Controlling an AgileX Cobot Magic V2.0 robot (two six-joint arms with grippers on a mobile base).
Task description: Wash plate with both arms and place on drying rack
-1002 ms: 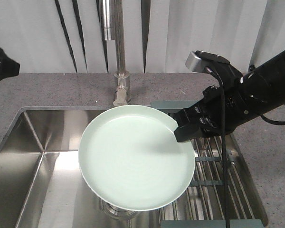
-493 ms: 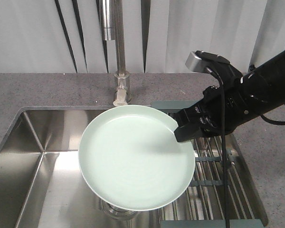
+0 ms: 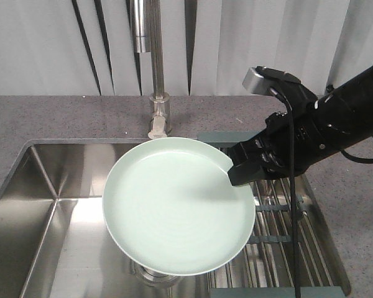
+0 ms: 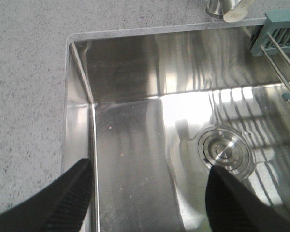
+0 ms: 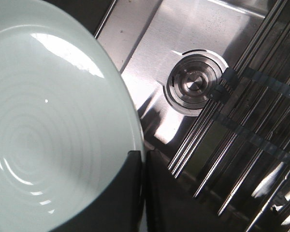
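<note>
Now, plate (image 3: 174,208) above sink (image 3: 43,205), right pincer (image 3: 235,172) clamped on its rim, left pincer (image 4: 149,170) spread apart.

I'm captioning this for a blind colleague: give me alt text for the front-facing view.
The right arm grips a pale green plate by its rim above a steel sink, beside the drying rack. A tap stands behind on the grey counter.
</note>
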